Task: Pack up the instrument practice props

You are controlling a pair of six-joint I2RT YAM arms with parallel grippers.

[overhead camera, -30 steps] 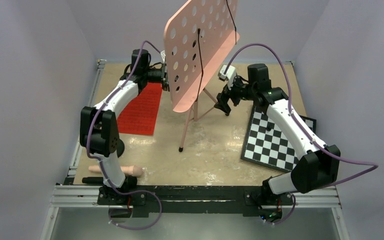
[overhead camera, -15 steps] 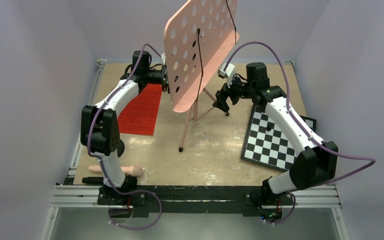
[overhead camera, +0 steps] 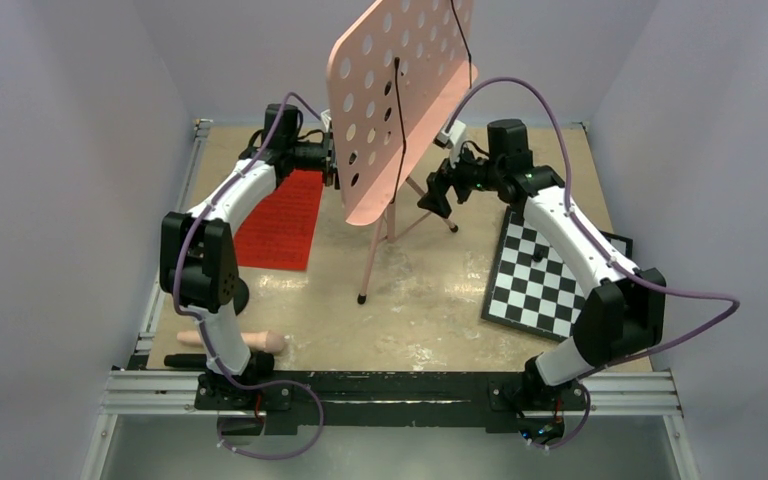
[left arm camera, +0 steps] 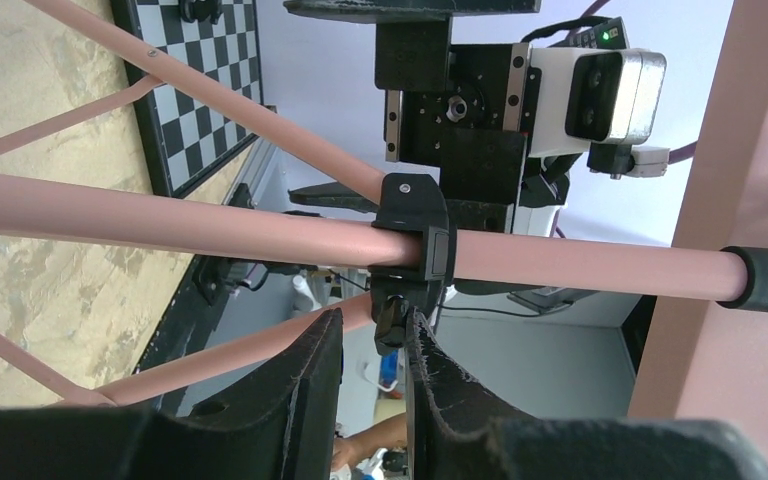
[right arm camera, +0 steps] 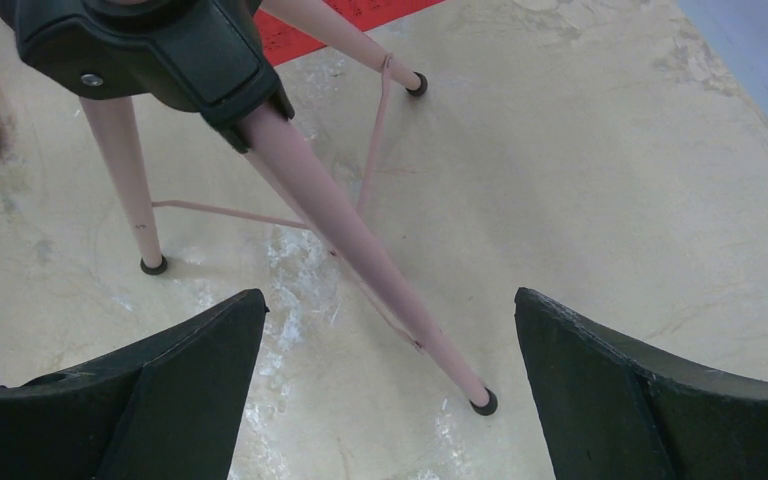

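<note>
The pink music stand [overhead camera: 390, 100] stands upright mid-table on its tripod legs. My left gripper [overhead camera: 332, 160] is behind the perforated desk at the pole. In the left wrist view its jaws [left arm camera: 375, 318] are narrowly open. The black knob [left arm camera: 390, 322] of the pole's clamp [left arm camera: 415, 235] sits at their tips, against the right finger. My right gripper [overhead camera: 435, 195] hangs wide open over a tripod leg [right arm camera: 360, 240], touching nothing. Red sheet-music pages [overhead camera: 285, 215] lie flat at the left. The pink microphone and the black rod [overhead camera: 182, 360] lie near the left arm's base.
A black-and-white checkerboard [overhead camera: 550, 275] lies on the right side of the table under my right arm. The tripod's black hub [right arm camera: 160, 50] and thin braces spread over the middle. Grey walls close in the table on three sides.
My right arm has swung left and a little back, bringing its open gripper closer to the stand's tripod. The left arm and the stand have stayed put.
</note>
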